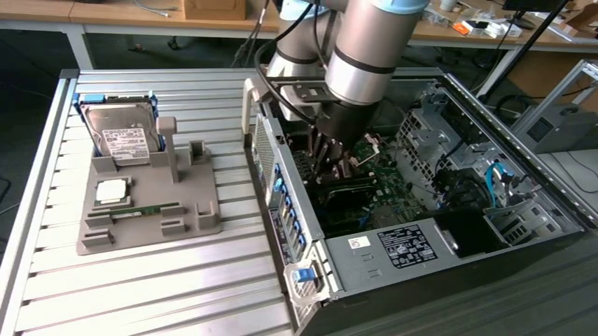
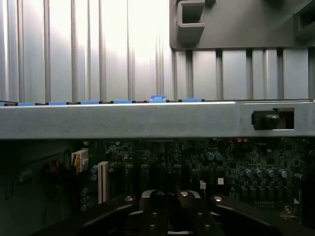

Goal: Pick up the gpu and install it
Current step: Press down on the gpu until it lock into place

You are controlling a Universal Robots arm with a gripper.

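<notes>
Where claw (image 1: 332,162) sits pressed together inside computer case (image 1: 393,245) above motherboard (image 2: 246,162): gpu, judged light, stiff, fragile; hold by edges.

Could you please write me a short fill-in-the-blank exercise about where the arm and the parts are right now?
1. The gripper is lowered inside the open ____ case.
2. The hard drive stands at one end of the grey ____.
3. The gripper's fingers are ____.
4. The holder rests on a ribbed ____ table.

Missing words: computer; holder; shut; metal
</notes>
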